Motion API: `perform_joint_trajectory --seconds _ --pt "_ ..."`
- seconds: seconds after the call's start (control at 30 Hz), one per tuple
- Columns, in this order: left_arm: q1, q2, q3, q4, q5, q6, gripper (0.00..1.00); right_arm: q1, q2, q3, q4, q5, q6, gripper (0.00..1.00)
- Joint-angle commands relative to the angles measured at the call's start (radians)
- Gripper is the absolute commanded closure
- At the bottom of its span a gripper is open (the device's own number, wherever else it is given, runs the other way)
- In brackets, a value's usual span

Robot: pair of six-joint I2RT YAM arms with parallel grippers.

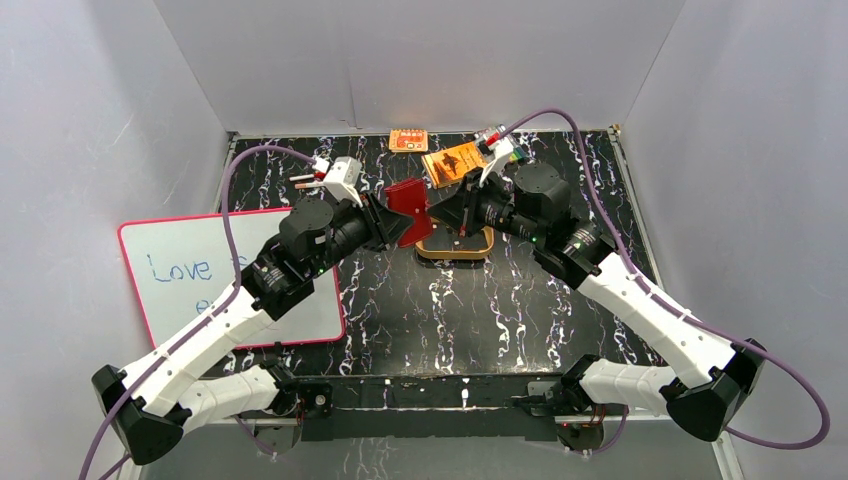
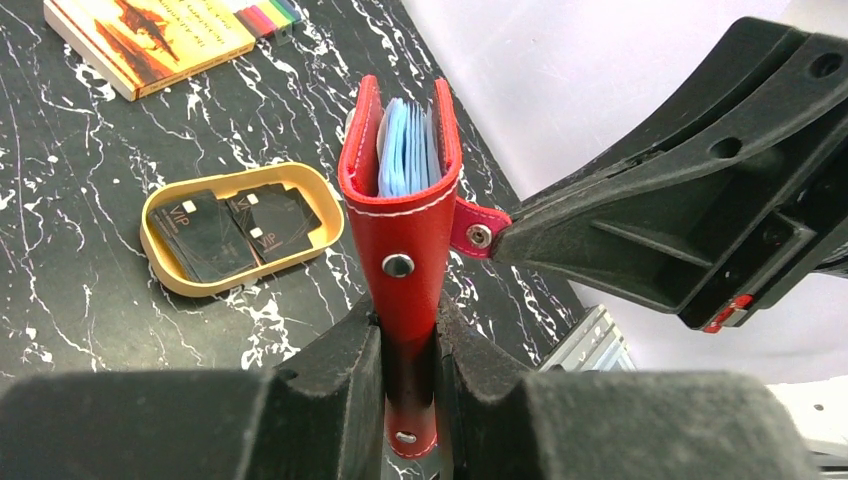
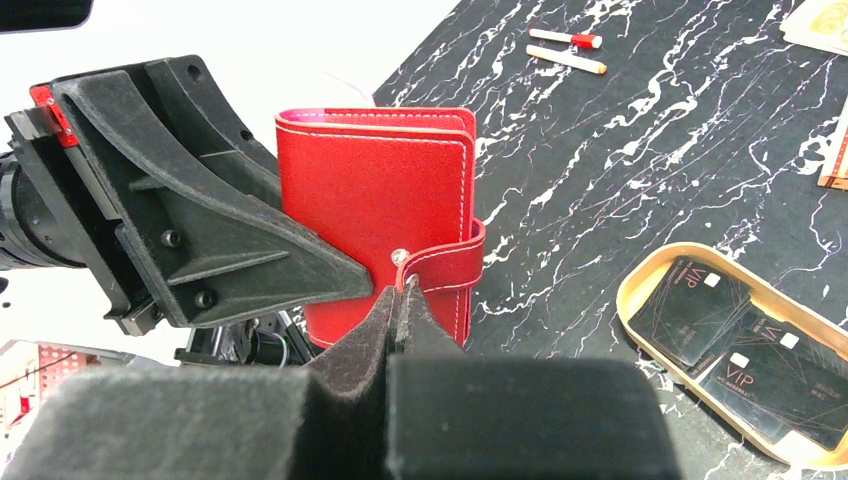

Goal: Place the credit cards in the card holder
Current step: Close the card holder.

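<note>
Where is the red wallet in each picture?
Top external: the red card holder is held up over the middle of the table.
Left wrist: the red card holder is in the centre, upright and edge-on, with its blue sleeves showing.
Right wrist: the red card holder is centre-left, with its flat cover facing the camera.
Shared landmark: the tan oval tray, near it in every view.

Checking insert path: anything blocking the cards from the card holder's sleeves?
Yes: the card holder is folded closed, clamped by the left gripper, with the right gripper pinching its snap tab. The credit cards lie uncovered in the oval tray.
</note>
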Motion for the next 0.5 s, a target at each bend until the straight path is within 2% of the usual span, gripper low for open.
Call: perform_joint_trajectory --seconds 0.0,0.47 --pt "0.003 -0.021 -0.013 0.047 0.009 0.013 1.00 0.002 -0.017 -0.004 0.042 -0.011 -0.004 1.00" --pt "0.003 -0.034 -0.028 0.047 0.026 0.023 1.00 0.001 -0.032 -0.019 0.035 -0.020 -0.038 1.00"
